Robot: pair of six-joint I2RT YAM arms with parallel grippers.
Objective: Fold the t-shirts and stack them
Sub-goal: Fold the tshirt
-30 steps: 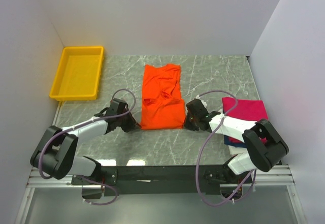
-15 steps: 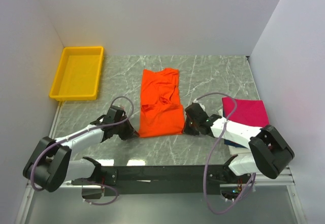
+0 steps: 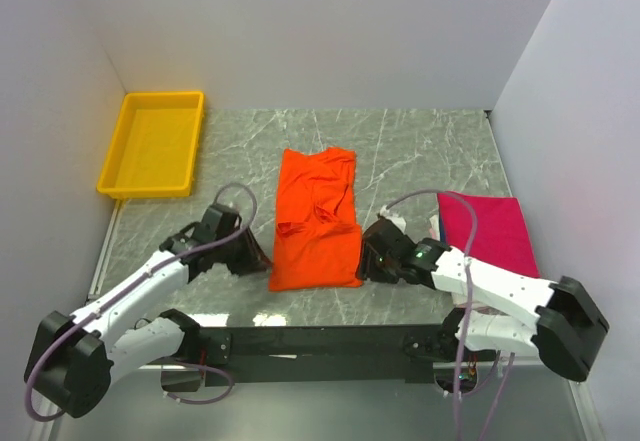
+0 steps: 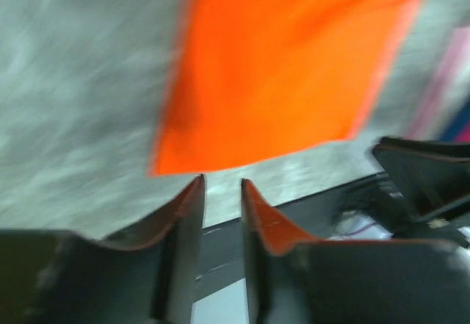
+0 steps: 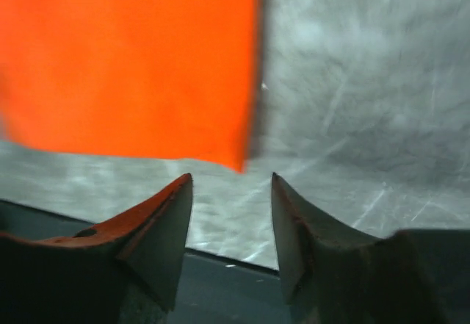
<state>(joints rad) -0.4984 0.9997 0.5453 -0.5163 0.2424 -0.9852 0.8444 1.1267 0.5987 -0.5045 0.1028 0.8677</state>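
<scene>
Between left tool and right tool, orange t-shirt lies flat

Bright, even light; both wrist views motion-blurred.

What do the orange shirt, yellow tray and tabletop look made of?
Orange t-shirt: soft matte knit cloth, likely cotton; it creases and lies limp.
Yellow tray: moulded plastic, slight sheen, rounded rim.
Tabletop: smooth grey marble look with white veins; real stone or printed laminate, cannot tell.
</scene>
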